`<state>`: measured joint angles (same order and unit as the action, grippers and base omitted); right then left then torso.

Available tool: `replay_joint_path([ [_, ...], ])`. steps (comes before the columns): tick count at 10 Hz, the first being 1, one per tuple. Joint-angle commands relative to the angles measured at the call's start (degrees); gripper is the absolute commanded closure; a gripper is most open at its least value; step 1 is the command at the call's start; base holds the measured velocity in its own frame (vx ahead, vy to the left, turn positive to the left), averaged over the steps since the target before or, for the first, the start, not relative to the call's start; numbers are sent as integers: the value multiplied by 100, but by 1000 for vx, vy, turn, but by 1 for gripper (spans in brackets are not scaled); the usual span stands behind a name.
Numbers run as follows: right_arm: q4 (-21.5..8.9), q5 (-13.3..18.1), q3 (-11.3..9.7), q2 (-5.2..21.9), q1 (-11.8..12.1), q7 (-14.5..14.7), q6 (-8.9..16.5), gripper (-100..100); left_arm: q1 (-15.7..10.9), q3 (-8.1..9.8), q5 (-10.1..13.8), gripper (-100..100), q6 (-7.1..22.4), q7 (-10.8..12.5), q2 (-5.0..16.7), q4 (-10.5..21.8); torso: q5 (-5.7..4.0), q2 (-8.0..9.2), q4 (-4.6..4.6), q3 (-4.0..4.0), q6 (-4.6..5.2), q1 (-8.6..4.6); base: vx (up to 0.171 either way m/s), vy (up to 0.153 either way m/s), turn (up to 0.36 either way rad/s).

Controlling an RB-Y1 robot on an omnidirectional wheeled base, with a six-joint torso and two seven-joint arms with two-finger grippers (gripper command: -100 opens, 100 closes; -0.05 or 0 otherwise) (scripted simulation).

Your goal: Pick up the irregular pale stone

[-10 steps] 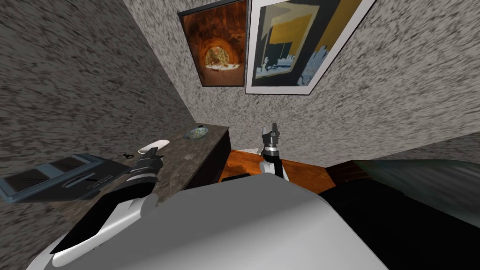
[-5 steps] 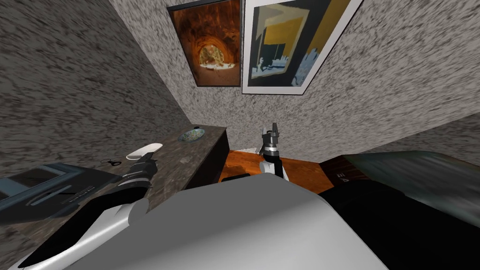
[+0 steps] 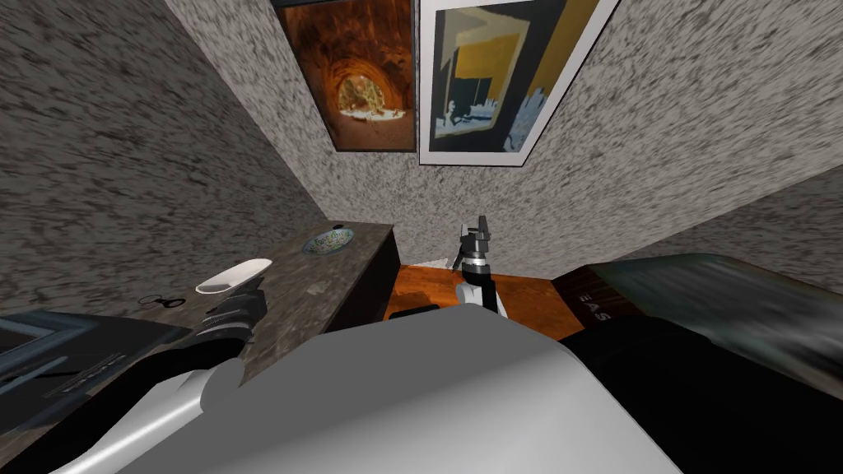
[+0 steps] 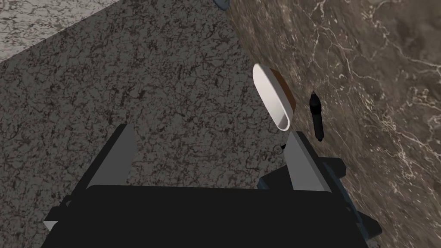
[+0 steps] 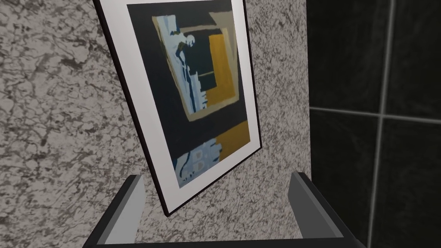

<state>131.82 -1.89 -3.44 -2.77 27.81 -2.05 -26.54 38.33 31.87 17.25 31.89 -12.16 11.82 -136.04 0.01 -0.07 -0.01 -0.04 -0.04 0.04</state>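
Observation:
A small pale lump (image 3: 315, 288), likely the stone, lies on the dark marbled countertop (image 3: 346, 271), a little to the right of my left gripper (image 3: 247, 295). In the left wrist view that gripper (image 4: 209, 133) is open with nothing between its fingers, just short of a long white dish (image 4: 272, 95). A black pen (image 4: 315, 116) lies beside the dish. My right gripper (image 3: 477, 230) is raised in front of the wall, off the counter's right end. It stands open and empty (image 5: 215, 181).
A patterned bowl (image 3: 328, 241) sits at the counter's far end. The white dish (image 3: 233, 276) and a small black ring-shaped item (image 3: 162, 301) lie near the left wall. A dark blue-grey tray (image 3: 49, 362) is at the near left and a large flat panel with a brown lettered edge at the right.
The whole head view has shifted: counter, dish and pictures slide left in it, so I have moved. My left hand stays near the white dish. The right arm holds its pose.

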Motion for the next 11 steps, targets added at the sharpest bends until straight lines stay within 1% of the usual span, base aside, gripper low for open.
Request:
replay_joint_path([
  [1, 0, 0, 0, 0, 0, 0, 0, 0, 92, 160, 139, -100, 286, -46, 42, -7, 0, 0, 0, 0, 0, 0, 28, 1, -181],
  [2, 0, 0, -1, 0, -1, 0, 0, 0, 92, 160, 139, -100, 416, -46, 42, -7, -1, -3, 0, -1, 3, -1, 30, 9, -89],
  [3, 0, 0, 0, 0, 0, 0, 0, 0, 183, 296, 269, -100, 571, -96, 80, 11, 0, -4, -1, -2, 0, 1, 45, 17, -135],
  [4, 0, 0, 0, 0, 0, 0, 0, 0, 183, 296, 269, -100, 728, -96, 80, 11, 0, -8, -2, -4, 2, 3, 42, 22, -80],
  [5, 0, 0, 0, 0, 0, 0, 0, 0, 183, 296, 269, -100, 780, -96, 80, 11, 1, -9, -2, -5, 1, 5, 20, 11, -1],
  [6, 0, 0, 0, 0, 0, 0, 0, 0, 278, 419, 398, -100, 1032, -145, 117, 37, 1, -4, -1, -2, 0, 1, 37, 5, -154],
  [7, 0, 0, 0, 0, 0, 0, 0, 0, 278, 419, 398, -100, 1129, -145, 117, 37, 0, -7, -1, -4, 3, 0, 40, 14, -91],
  [8, 0, 0, 0, 0, 0, 0, 0, 0, 376, 532, 526, -100, 1339, -191, 153, 71, 0, -8, -2, -5, 0, 2, 54, 18, -159],
  [9, 0, 0, 0, 0, 0, 0, 0, 0, 376, 532, 526, -100, 1469, -191, 153, 71, 1, -12, -3, -7, 2, 4, 44, 25, -66],
  [10, 0, 0, 0, 0, 0, 0, 0, 0, 475, 634, 652, -100, 1645, -236, 186, 112, 2, -11, -3, -7, 0, 6, 56, 29, -130],
  [11, 0, 0, 0, 0, 0, 0, 0, 0, 475, 634, 652, -100, 1798, -236, 186, 112, 2, -14, -3, -8, 1, 8, 51, 28, -76],
])
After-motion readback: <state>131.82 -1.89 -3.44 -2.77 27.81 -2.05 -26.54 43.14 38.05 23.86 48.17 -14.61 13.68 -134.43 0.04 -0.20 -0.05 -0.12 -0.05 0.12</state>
